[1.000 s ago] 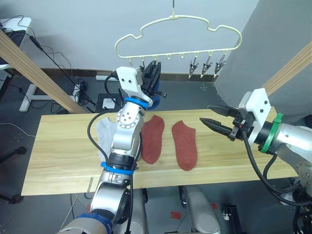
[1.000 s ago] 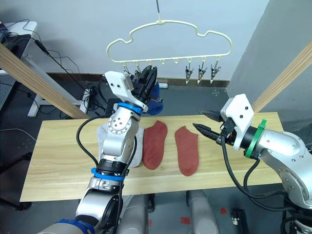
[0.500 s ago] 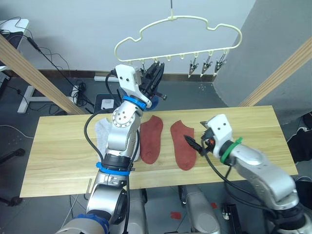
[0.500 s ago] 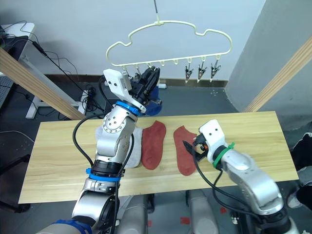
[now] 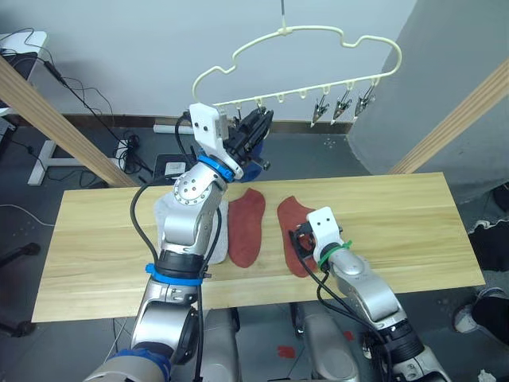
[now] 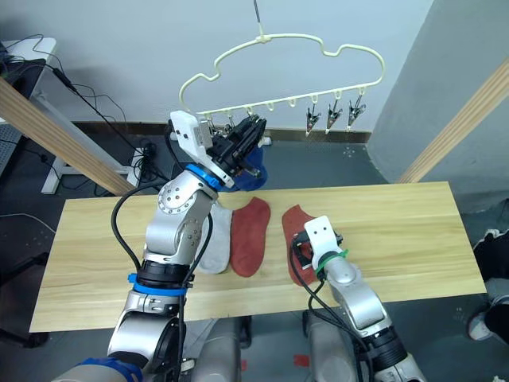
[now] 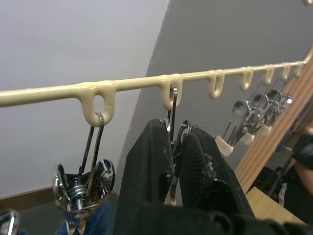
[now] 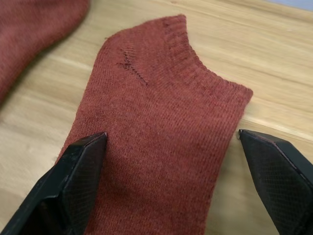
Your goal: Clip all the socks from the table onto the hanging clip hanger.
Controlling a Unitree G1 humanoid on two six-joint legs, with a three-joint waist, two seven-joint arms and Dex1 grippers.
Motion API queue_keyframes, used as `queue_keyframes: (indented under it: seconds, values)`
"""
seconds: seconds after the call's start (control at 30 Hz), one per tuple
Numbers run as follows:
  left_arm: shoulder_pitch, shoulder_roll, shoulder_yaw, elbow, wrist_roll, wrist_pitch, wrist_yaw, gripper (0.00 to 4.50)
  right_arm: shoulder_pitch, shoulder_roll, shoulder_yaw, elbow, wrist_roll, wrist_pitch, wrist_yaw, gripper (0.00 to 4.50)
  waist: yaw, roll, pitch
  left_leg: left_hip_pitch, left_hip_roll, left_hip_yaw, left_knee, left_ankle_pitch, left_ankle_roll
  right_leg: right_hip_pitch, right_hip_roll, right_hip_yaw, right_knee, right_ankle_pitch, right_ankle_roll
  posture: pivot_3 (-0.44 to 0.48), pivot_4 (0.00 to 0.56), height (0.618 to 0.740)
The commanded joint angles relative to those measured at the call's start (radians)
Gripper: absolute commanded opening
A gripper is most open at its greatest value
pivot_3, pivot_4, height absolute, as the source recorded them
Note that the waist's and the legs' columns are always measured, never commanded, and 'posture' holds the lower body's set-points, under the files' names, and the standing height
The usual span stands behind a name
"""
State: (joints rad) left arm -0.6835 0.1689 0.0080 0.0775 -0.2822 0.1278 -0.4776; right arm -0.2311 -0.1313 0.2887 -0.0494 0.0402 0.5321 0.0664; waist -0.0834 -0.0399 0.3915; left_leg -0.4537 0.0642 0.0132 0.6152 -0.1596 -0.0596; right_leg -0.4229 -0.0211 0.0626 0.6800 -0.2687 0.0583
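The pale yellow clip hanger (image 5: 302,60) hangs tilted above the table (image 5: 413,215). My left gripper (image 7: 176,132) is raised to its bottom bar and shut on one metal clip (image 7: 172,105). A blue sock (image 5: 253,167) hangs from the neighbouring clip (image 7: 80,188). Two rust-red socks (image 5: 245,227) (image 8: 161,127) lie side by side on the table. A light grey sock (image 6: 213,243) lies beside them, partly behind my left arm. My right gripper (image 8: 172,133) is open and low over the right-hand red sock, one finger at each side of it.
Wooden beams slant up at the left (image 5: 48,119) and right (image 5: 453,119). Three empty clips (image 5: 342,103) hang at the hanger's right end. Cables and a power strip (image 5: 127,151) lie on the floor behind the table.
My right arm has swung in and come down from the table's right side to the right red sock. The hanger now tilts, with its right end higher. The left gripper stays at the clips.
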Motion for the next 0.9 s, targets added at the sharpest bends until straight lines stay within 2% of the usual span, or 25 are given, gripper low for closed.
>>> queue_keyframes:
  seconds: [0.03,0.07,0.27,0.43,0.6,0.9]
  values:
    - [-0.017,0.008,0.0,-0.079,-0.066,0.051,-0.053,0.27,0.022,-0.005,0.013,0.065,-0.032,-0.014,0.026,4.13,0.0,-0.001,-0.001,0.0,0.0,0.0,0.0,0.0,0.0,0.0,0.0,0.0,0.0,0.0,0.0,-0.152,0.358,0.74]
    - [-0.018,0.012,0.0,-0.085,-0.078,0.065,-0.063,0.27,0.023,-0.008,0.014,0.069,-0.041,-0.019,0.028,3.9,0.0,-0.002,-0.002,0.0,0.0,0.0,0.0,0.0,0.0,0.0,0.0,0.0,0.0,0.0,0.0,-0.152,0.358,0.74]
    - [-0.041,0.042,0.027,-0.088,-0.128,0.137,-0.096,0.27,0.042,-0.033,-0.006,0.056,-0.059,-0.014,0.055,1.81,0.001,-0.002,-0.003,0.001,0.0,-0.001,0.0,0.0,0.0,0.001,0.0,0.0,0.0,0.0,0.001,-0.152,0.36,0.74]
    - [-0.057,0.05,0.042,-0.094,-0.178,0.201,-0.111,0.27,0.076,-0.081,-0.033,-0.036,-0.047,-0.005,0.105,0.04,0.006,-0.002,-0.003,0.001,0.0,-0.001,0.001,0.0,0.0,0.002,0.0,0.0,0.0,0.0,0.001,-0.153,0.359,0.74]
    - [-0.078,0.051,0.061,-0.106,-0.232,0.27,-0.113,0.27,0.062,-0.141,-0.059,-0.2,0.004,-0.042,0.219,0.0,0.003,-0.002,-0.003,0.0,0.0,-0.001,0.0,0.0,0.0,0.001,0.0,0.0,0.0,-0.001,0.001,-0.161,0.357,0.74]
    - [-0.113,0.067,0.091,-0.127,-0.315,0.38,-0.122,0.27,-0.036,-0.186,-0.105,-0.337,0.116,-0.107,0.401,0.0,-0.002,-0.002,-0.003,0.0,0.0,-0.002,0.0,0.0,0.0,0.0,0.001,0.0,0.0,0.0,0.001,-0.175,0.356,0.74]
